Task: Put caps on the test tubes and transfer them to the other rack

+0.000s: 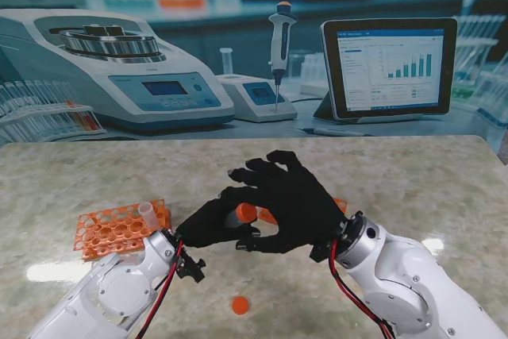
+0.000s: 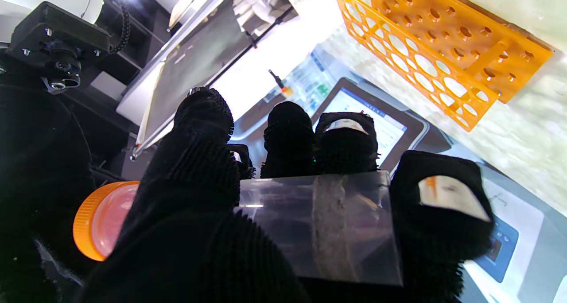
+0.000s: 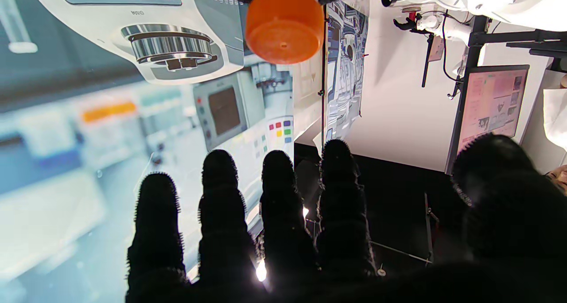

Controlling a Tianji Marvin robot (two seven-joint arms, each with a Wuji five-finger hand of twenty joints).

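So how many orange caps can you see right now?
2. One cap sits on the tube held in the left hand; one loose cap lies on the table nearer to me. The hands may hide others.

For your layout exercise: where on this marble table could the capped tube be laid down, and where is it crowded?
Bare marble table stretches right of the right hand, and farther from me toward the backdrop. Nearer to me, a loose orange cap lies between the arms. Crowded: the left side, where the orange plastic rack adjoins the left hand, shut on the clear orange-capped tube.
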